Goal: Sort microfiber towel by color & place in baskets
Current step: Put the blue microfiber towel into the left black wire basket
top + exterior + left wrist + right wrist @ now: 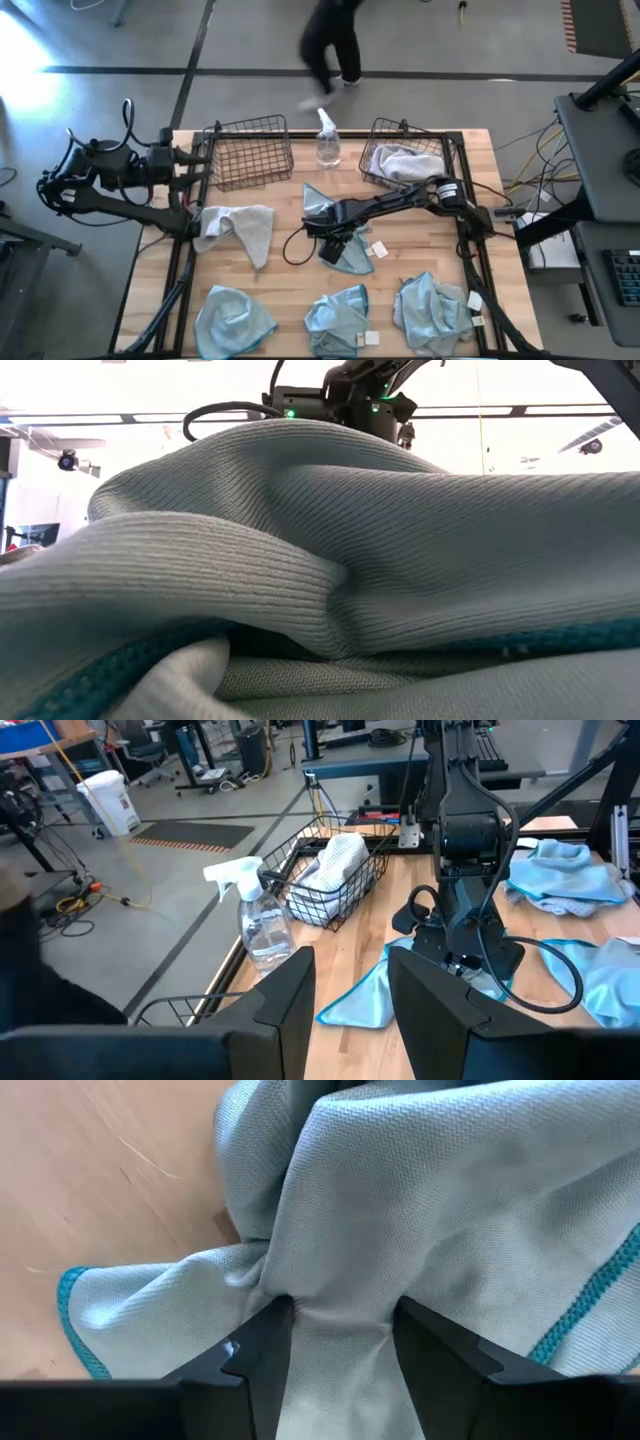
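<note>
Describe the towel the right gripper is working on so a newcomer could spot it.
Start at the clear spray bottle between the two baskets. Just toward the table's middle lies a light teal-blue towel, with the right gripper pressed down into it, fingers open. No other teal-blue towel has a gripper on it.

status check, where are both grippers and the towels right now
Right gripper open, down on the teal towel at table centre, cloth bunched between fingers. Left gripper open, waiting at left edge. Grey towel in right basket.
</note>
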Available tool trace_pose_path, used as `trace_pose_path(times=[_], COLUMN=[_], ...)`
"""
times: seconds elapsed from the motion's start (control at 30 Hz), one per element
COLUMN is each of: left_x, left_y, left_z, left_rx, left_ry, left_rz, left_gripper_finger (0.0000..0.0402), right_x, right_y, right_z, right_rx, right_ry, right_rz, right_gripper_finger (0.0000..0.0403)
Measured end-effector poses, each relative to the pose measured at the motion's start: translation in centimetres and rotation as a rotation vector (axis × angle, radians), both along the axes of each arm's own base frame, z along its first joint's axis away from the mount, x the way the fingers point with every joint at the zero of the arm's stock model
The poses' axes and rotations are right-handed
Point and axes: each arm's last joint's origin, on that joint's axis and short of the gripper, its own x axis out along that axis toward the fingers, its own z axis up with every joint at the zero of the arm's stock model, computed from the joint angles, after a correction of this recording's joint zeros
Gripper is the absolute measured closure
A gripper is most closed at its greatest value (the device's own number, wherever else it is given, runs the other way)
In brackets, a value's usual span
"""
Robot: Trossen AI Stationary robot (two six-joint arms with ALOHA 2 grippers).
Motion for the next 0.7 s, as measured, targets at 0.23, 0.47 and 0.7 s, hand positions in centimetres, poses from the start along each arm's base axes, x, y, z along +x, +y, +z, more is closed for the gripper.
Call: trace_pose_path(times=[0.23, 0.47, 0.7], left_x=[0.0, 0.0, -0.1], left_y=[0.0, 0.0, 0.0], left_z=[0.0, 0.0, 0.0], left_rx=[0.000, 0.000, 0.008], left_ry=[0.000, 0.000, 0.006], left_rz=[0.000, 0.000, -0.002], left_gripper_finger=[0.0287, 0.0287, 0.0287], right_x=[0.4, 0.7, 1.2], right_y=[-0.1, -0.1, -0.1], right_z=[0.7, 1.3, 2.2], right_rx=[0.001, 0.002, 0.003], right_ry=[-0.030, -0.050, -0.078], right_rz=[-0.003, 0.004, 0.005], right_gripper_finger=[0.0292, 0.0353, 0.0388])
